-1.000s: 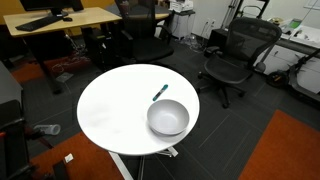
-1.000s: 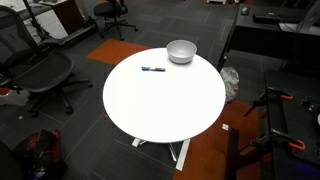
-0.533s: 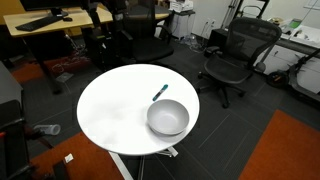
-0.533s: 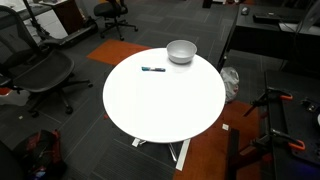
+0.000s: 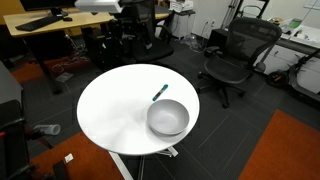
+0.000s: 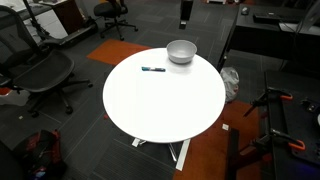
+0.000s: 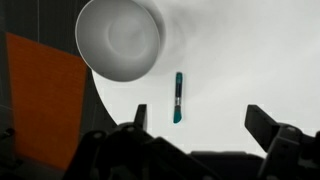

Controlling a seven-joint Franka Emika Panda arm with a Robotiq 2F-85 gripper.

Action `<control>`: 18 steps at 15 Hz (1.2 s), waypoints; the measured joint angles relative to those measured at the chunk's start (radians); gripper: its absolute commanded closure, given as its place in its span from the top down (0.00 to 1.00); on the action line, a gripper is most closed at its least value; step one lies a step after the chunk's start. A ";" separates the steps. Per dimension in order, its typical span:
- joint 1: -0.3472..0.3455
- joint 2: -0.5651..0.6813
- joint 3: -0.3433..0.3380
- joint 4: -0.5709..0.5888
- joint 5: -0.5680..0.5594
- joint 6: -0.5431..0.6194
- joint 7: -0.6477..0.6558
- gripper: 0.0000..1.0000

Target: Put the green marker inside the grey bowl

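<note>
The green marker (image 7: 178, 97), dark with a teal end, lies flat on the round white table (image 7: 250, 60), just beside the grey bowl (image 7: 118, 38). Both exterior views show the marker (image 5: 159, 93) (image 6: 153, 69) a short way from the bowl (image 5: 167, 118) (image 6: 181, 51), which sits near the table's edge. My gripper (image 7: 200, 112) is open and empty, high above the table, with the marker between its fingers in the wrist view. It also shows as a dark shape at the top of an exterior view (image 6: 185, 12).
Black office chairs (image 5: 235, 55) (image 6: 40, 70) stand around the table. A wooden desk (image 5: 60, 20) is at the back. Orange carpet (image 5: 285, 150) (image 7: 45, 100) lies beside the table on the dark floor.
The gripper has come further into the top of an exterior view, moving towards the bowl side of the table. The marker and the bowl have not moved.
</note>
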 measured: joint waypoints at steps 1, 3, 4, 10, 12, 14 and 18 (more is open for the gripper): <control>-0.006 0.033 0.000 0.011 0.000 0.032 -0.001 1.00; -0.016 0.097 0.001 0.039 0.001 0.089 -0.003 1.00; -0.021 0.130 0.004 0.056 0.007 0.114 -0.011 1.00; -0.068 0.304 0.055 0.189 0.063 0.156 -0.102 1.00; -0.089 0.352 0.080 0.233 0.087 0.156 -0.138 1.00; -0.107 0.398 0.099 0.270 0.098 0.156 -0.159 1.00; -0.121 0.479 0.115 0.329 0.098 0.155 -0.159 1.00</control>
